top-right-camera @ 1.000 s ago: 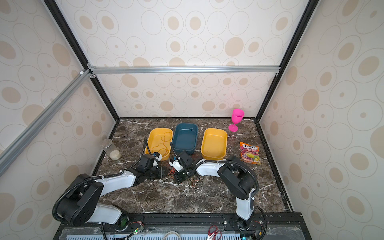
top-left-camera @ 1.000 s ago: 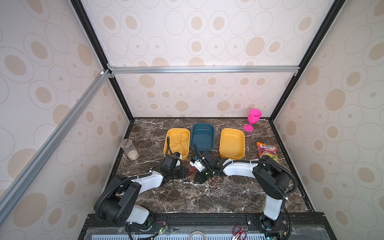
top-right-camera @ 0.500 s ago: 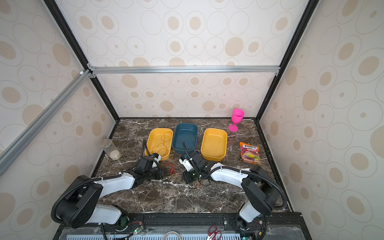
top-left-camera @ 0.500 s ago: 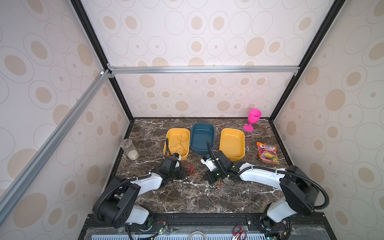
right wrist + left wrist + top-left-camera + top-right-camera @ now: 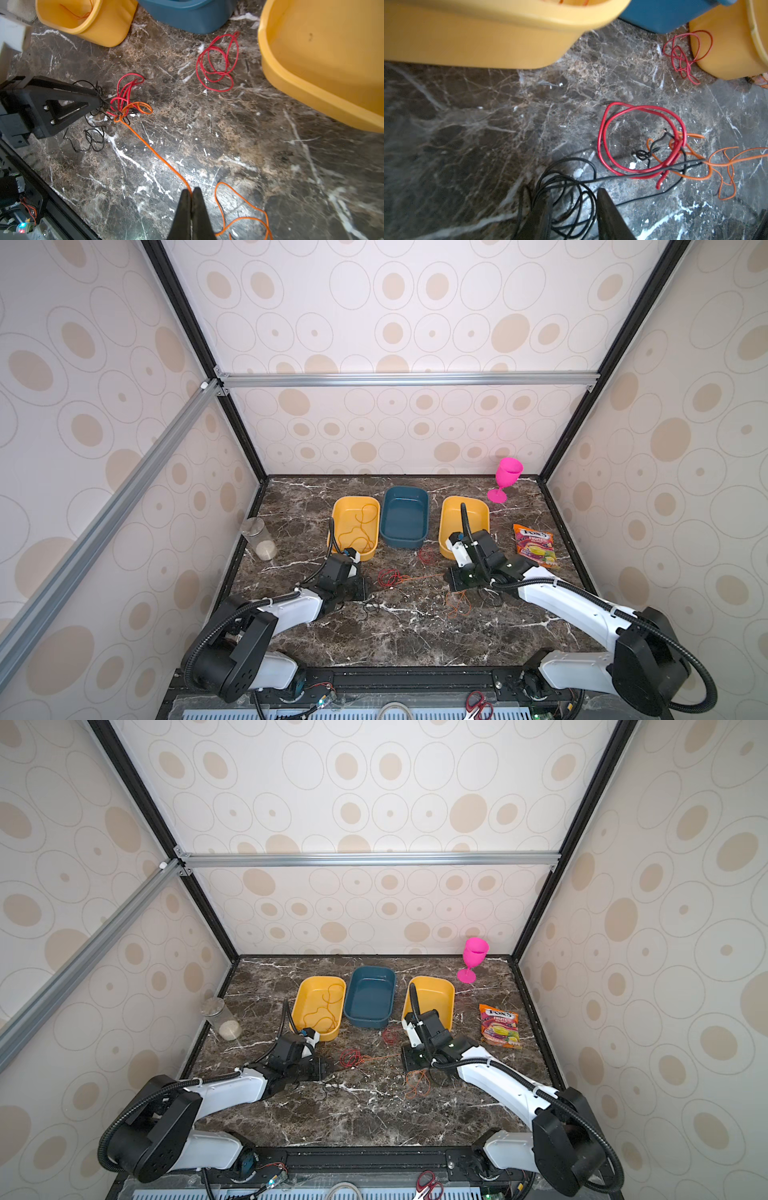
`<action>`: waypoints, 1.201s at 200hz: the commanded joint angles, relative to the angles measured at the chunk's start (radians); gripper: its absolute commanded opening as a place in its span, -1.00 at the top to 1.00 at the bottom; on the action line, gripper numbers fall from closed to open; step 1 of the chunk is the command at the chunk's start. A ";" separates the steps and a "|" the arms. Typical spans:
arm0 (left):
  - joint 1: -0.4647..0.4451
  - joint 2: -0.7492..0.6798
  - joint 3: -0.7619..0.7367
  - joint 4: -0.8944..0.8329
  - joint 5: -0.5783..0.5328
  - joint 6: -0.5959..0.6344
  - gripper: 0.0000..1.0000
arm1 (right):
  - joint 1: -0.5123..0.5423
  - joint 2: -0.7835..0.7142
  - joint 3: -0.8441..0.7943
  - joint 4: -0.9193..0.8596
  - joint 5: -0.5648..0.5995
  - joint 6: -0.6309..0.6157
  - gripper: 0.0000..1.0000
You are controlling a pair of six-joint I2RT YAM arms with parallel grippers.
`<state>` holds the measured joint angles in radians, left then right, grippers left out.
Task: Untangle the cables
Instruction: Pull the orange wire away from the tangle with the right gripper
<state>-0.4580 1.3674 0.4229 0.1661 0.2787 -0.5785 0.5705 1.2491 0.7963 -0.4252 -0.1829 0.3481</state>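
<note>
**Your two arms: white shells, black joints**

You are looking at two matching arms, the left arm (image 5: 291, 608) and the right arm (image 5: 565, 601), each with glossy white link covers and bulky black joint housings. A black corrugated hose (image 5: 702, 676) loops along each arm, tied down with small white straps. The left gripper (image 5: 99, 101) ends in flat black triangular fingers (image 5: 62, 108) with cut-out slots and two visible screws. The right gripper (image 5: 191, 192) tapers to slim matte-black points.

two yellow trays (image 5: 463, 506), one blue tray (image 5: 405, 539), one pink goblet (image 5: 507, 477), one jar (image 5: 259, 537)
</note>
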 commanded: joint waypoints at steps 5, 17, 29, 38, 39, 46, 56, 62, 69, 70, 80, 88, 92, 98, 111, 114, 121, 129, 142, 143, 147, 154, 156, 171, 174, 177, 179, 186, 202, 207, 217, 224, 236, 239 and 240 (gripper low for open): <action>0.018 -0.021 -0.020 -0.104 -0.004 0.004 0.18 | -0.006 -0.055 0.012 -0.061 -0.056 -0.048 1.00; 0.018 -0.036 -0.005 -0.098 0.035 0.015 0.14 | -0.006 -0.066 0.009 -0.044 -0.101 -0.050 1.00; 0.018 -0.050 0.009 -0.091 0.068 0.020 0.11 | -0.006 -0.063 0.011 -0.025 -0.142 -0.047 1.00; 0.018 -0.065 0.022 -0.091 0.086 0.024 0.08 | -0.006 -0.055 0.013 -0.012 -0.181 -0.046 1.00; 0.018 -0.067 0.023 -0.092 0.089 0.024 0.08 | -0.006 -0.054 0.014 -0.010 -0.186 -0.046 1.00; 0.018 -0.081 0.033 -0.090 0.109 0.030 0.06 | -0.006 -0.041 0.019 0.000 -0.226 -0.045 1.00; 0.018 -0.104 0.044 -0.072 0.151 0.034 0.02 | -0.001 -0.022 0.023 0.024 -0.281 -0.036 1.00; 0.018 -0.120 0.047 -0.057 0.182 0.034 0.00 | 0.002 -0.011 0.025 0.042 -0.310 -0.029 1.00; 0.018 -0.142 0.052 -0.034 0.229 0.032 -0.02 | 0.011 0.001 0.025 0.062 -0.325 -0.022 1.00; 0.018 -0.144 0.053 -0.032 0.234 0.032 -0.03 | 0.014 0.004 0.026 0.067 -0.327 -0.020 1.00; 0.018 -0.168 0.064 -0.013 0.273 0.028 -0.05 | 0.029 0.019 0.031 0.079 -0.327 -0.017 1.00; 0.018 -0.182 0.070 -0.003 0.290 0.024 -0.07 | 0.041 0.036 0.038 0.087 -0.326 -0.018 1.00; 0.018 -0.188 0.075 -0.002 0.294 0.025 -0.07 | 0.045 0.041 0.040 0.089 -0.326 -0.018 1.00; 0.018 -0.193 0.083 -0.006 0.298 0.024 -0.09 | 0.051 0.052 0.043 0.094 -0.327 -0.018 1.00; 0.018 -0.193 0.103 -0.025 0.290 0.031 -0.09 | 0.061 0.072 0.049 0.101 -0.333 -0.020 1.00; 0.018 -0.190 0.107 -0.030 0.285 0.032 -0.10 | 0.065 0.075 0.050 0.103 -0.335 -0.021 1.00; 0.018 -0.183 0.117 -0.040 0.278 0.040 -0.10 | 0.069 0.081 0.050 0.105 -0.337 -0.023 1.00; 0.018 -0.168 0.126 -0.045 0.270 0.050 -0.10 | 0.073 0.088 0.052 0.105 -0.337 -0.024 1.00; 0.018 -0.128 0.141 -0.055 0.253 0.066 -0.10 | 0.080 0.094 0.051 0.099 -0.337 -0.034 1.00; 0.018 -0.124 0.141 -0.056 0.252 0.068 -0.10 | 0.080 0.094 0.051 0.099 -0.337 -0.035 1.00; 0.018 -0.107 0.148 -0.058 0.249 0.074 -0.10 | 0.082 0.095 0.052 0.095 -0.337 -0.039 1.00; 0.018 -0.080 0.160 -0.064 0.243 0.084 -0.10 | 0.086 0.096 0.052 0.091 -0.336 -0.043 1.00; 0.018 -0.070 0.162 -0.065 0.241 0.088 -0.10 | 0.088 0.096 0.051 0.090 -0.335 -0.043 1.00; 0.016 -0.019 0.175 -0.042 0.259 0.105 -0.09 | 0.096 0.097 0.047 0.085 -0.328 -0.053 1.00; 0.016 -0.010 0.174 -0.031 0.267 0.105 -0.10 | 0.100 0.098 0.048 0.081 -0.324 -0.055 1.00; 0.016 -0.002 0.174 -0.020 0.272 0.105 -0.09 | 0.103 0.099 0.049 0.078 -0.321 -0.058 1.00; 0.016 0.005 0.174 -0.014 0.279 0.105 -0.09 | 0.104 0.100 0.049 0.077 -0.317 -0.060 1.00; 0.015 0.024 0.174 0.002 0.293 0.103 -0.10 | 0.110 0.105 0.050 0.070 -0.306 -0.065 1.00; 0.006 0.068 0.178 0.010 0.314 0.110 -0.09 | 0.127 0.117 0.051 0.060 -0.280 -0.074 1.00; 0.002 0.077 0.181 0.008 0.309 0.113 -0.10 | 0.130 0.122 0.052 0.058 -0.275 -0.075 1.00; -0.008 0.097 0.179 0.005 0.307 0.120 -0.09 | 0.137 0.131 0.053 0.061 -0.272 -0.074 1.00; -0.015 0.109 0.176 0.006 0.304 0.121 -0.07 | 0.139 0.134 0.051 0.067 -0.269 -0.071 1.00; -0.027 0.128 0.170 0.005 0.285 0.126 -0.07 | 0.141 0.138 0.044 0.082 -0.267 -0.062 1.00; -0.030 0.133 0.169 0.005 0.280 0.127 -0.06 | 0.144 0.139 0.043 0.084 -0.267 -0.061 1.00; -0.031 0.134 0.169 0.005 0.278 0.127 -0.06 | 0.144 0.139 0.043 0.085 -0.267 -0.061 1.00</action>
<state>-0.4675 1.4731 0.5659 0.1509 0.5617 -0.4931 0.7029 1.3750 0.8227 -0.3382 -0.4690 0.2977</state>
